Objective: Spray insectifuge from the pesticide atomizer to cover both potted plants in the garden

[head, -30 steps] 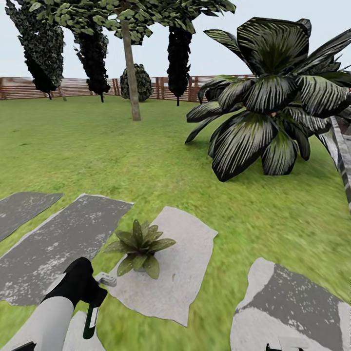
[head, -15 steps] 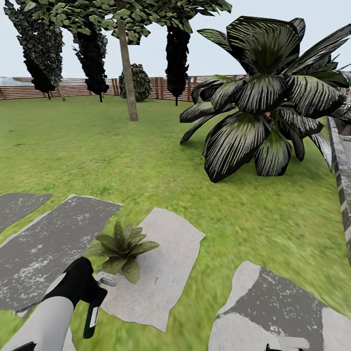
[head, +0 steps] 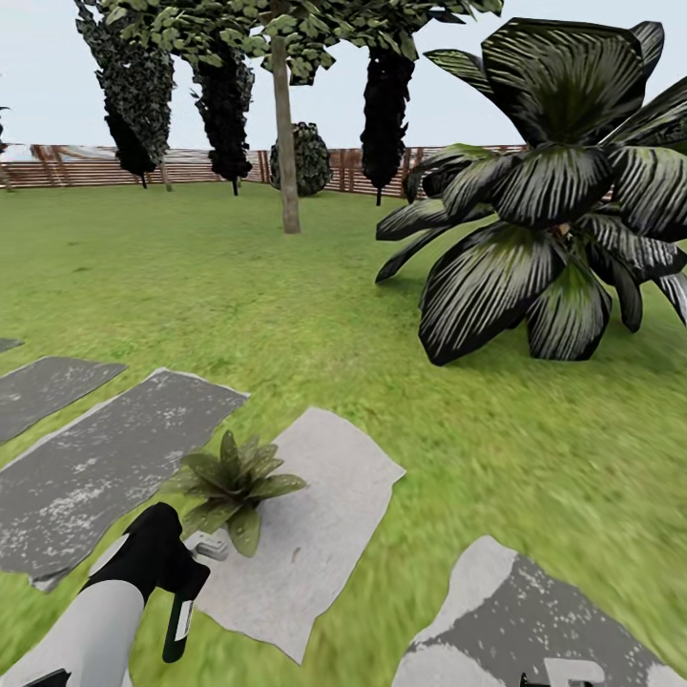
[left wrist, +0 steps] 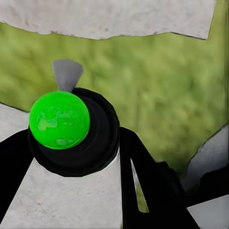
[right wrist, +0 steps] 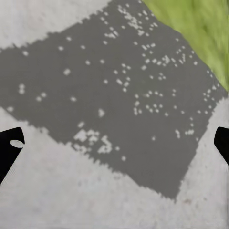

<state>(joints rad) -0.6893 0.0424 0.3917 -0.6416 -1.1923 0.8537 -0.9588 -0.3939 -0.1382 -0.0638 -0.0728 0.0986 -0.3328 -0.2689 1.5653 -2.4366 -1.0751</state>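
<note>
My left gripper (head: 175, 579) is shut on the pesticide atomizer (head: 178, 622), a slim dark bottle with a white label hanging below my hand. Its pale grey trigger head (head: 212, 551) points toward one potted plant (head: 232, 482), a small rosette of pointed green leaves at the edge of a pale stepping stone (head: 305, 534). The plant is a short way beyond the nozzle. I cannot make out whitish specks on its leaves. In the left wrist view the black fingers (left wrist: 143, 176) flank the atomizer (left wrist: 71, 131), with grass below. My right gripper (right wrist: 114, 143) hangs open over a grey stone (right wrist: 119, 105).
A big dark white-striped bush (head: 553, 200) stands to the right on the lawn (head: 239, 305). Dark grey stepping stones (head: 105, 458) lie to the left and at bottom right (head: 534, 620). A thin tree trunk (head: 284, 143) and a brown slatted fence (head: 86, 167) are far back.
The whole head view has shifted, so the camera has moved; the plant now sits a little further left and higher in the picture. My left arm and the atomizer hold the same pose.
</note>
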